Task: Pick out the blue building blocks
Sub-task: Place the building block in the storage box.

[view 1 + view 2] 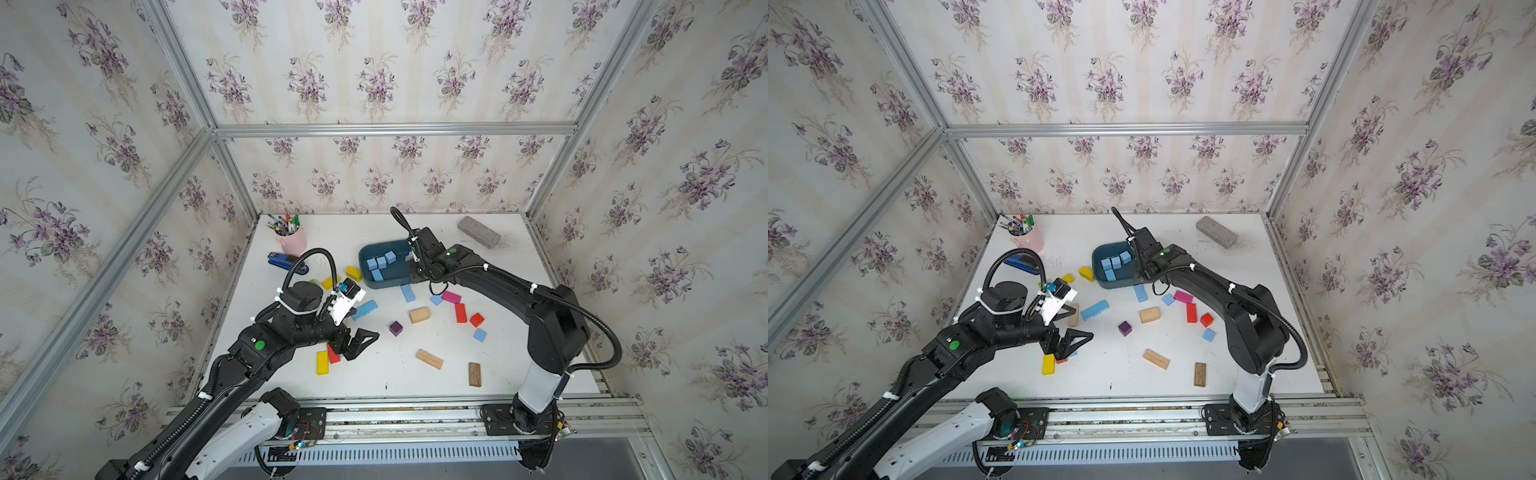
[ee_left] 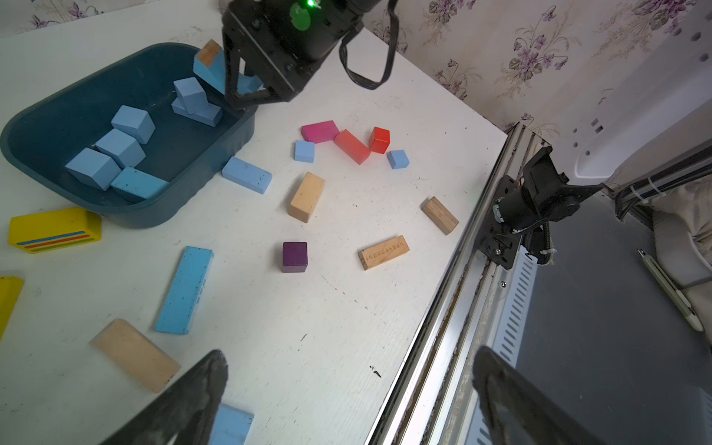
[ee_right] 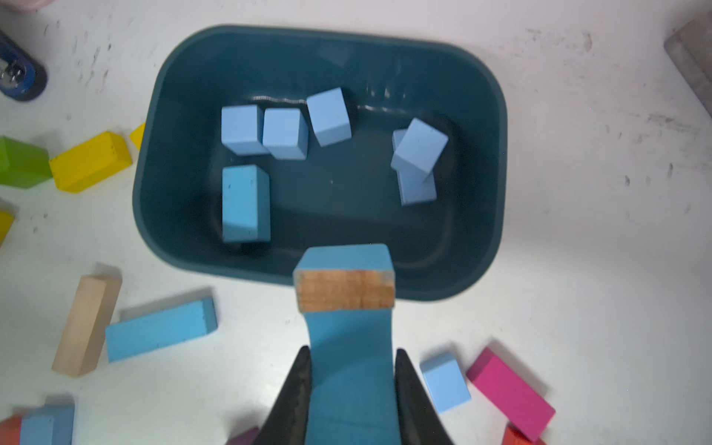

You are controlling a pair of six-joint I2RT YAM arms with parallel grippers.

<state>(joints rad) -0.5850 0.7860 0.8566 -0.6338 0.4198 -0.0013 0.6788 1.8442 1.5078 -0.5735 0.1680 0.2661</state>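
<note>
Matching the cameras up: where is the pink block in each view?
Top view: pink block, between blue cube and red brick.
Top view: pink block, same neighbours.
Left wrist: pink block beside the red brick.
Right wrist: pink block near the blue cube.
Shared landmark: teal bin.

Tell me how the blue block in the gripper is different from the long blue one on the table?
The held block is pinched in the right gripper at the bin's rim; the long blue block lies flat on the table. The held block shows a bare wooden end and looks notched; the long blue block is a plain straight bar. Both are bright blue, and neither lies in the bin yet.
</note>
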